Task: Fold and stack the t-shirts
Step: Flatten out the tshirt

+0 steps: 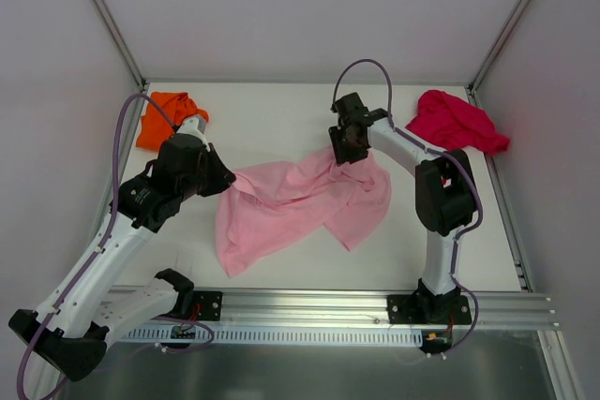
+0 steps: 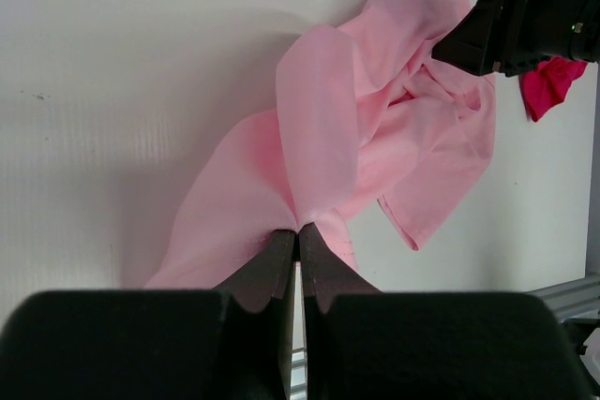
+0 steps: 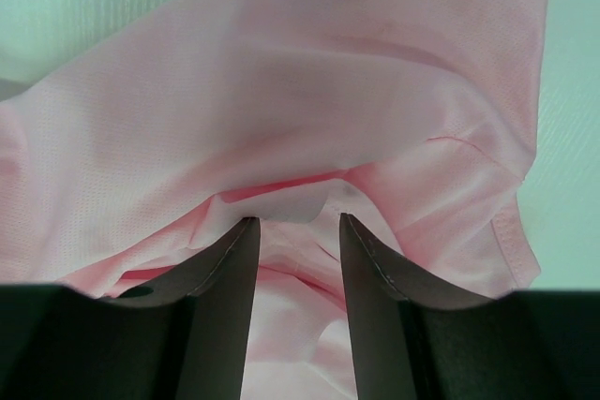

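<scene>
Work was on spreading the pink t-shirt (image 1: 291, 208): left gripper (image 2: 298, 229) pinched its edge, right gripper (image 3: 298, 220) sat half open over it, so a squeeze seemed next.

I can read no writing, brand, number or sign in any view; the pale patch (image 3: 292, 205) at the neck of the light pink cloth t-shirt (image 3: 281, 91) is too blurred.

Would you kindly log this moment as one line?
left gripper: shut on pink t-shirt | right gripper: open over pink t-shirt | orange t-shirt, red t-shirt: crumpled, untouched
</scene>
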Tool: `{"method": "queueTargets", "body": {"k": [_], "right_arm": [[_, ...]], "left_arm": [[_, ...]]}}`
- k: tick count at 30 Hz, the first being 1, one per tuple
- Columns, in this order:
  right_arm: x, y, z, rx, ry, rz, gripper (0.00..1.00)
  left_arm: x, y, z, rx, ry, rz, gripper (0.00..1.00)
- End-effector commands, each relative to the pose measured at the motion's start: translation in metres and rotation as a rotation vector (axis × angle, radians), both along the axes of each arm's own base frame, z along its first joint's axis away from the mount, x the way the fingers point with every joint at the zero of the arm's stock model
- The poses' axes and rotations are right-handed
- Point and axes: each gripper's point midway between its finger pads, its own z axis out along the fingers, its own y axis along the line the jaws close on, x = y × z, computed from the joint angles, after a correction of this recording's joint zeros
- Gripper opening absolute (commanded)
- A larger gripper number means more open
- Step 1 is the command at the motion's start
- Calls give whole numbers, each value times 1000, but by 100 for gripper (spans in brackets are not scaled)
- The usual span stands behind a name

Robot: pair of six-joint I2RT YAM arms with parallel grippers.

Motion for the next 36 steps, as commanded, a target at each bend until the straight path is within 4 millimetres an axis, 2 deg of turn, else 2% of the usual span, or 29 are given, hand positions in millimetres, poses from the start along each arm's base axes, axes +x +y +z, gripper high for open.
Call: {"method": "queueTargets", "body": {"k": [1, 4, 12, 15, 16, 18, 23, 24, 25, 26, 27, 29, 31, 33, 34, 36], "right_arm": [[12, 2, 4, 28, -23, -23, 42], [13, 3, 1, 61, -5, -30, 42], [11, 34, 13, 283, 51, 35, 42], [12, 40, 14, 327, 67, 38, 31], [12, 39, 14, 330, 69, 38, 18], [12, 39, 15, 332, 80, 38, 2], [13, 33, 27, 313, 46, 39, 1], [14, 33, 34, 316, 29, 42, 1], [14, 32, 36, 315, 24, 46, 1], [15, 32, 38, 313, 18, 46, 1], [15, 31, 41, 312, 16, 47, 1], [15, 29, 44, 305, 6, 48, 1], [13, 28, 44, 300, 7, 48, 1], [11, 26, 42, 295, 11, 46, 1], [9, 24, 40, 290, 15, 43, 1], [7, 23, 41, 284, 12, 44, 1]], "left_arm": [[2, -1, 17, -20, -40, 9, 0], [1, 0, 17, -16, -40, 9, 0], [0, 2, 11, -2, -22, 13, 0], [0, 3, 6, 10, -11, 19, 0], [0, 4, 4, 13, -6, 21, 0], [1, 2, 3, 8, -5, 21, 0], [4, -2, -4, 9, 9, 6, 0], [5, -3, -6, 13, 15, 6, 27], [5, -3, -9, 19, 26, 4, 47], [6, -3, -13, 29, 40, 8, 61], [8, -2, -15, 37, 42, 13, 99], [10, -2, -21, 51, 56, 15, 99], [13, -12, -19, 33, 47, -27, 99], [16, -19, -19, 15, 53, -53, 88], [16, -23, -19, 1, 54, -67, 77], [14, -26, -24, -5, 71, -81, 71]]}}
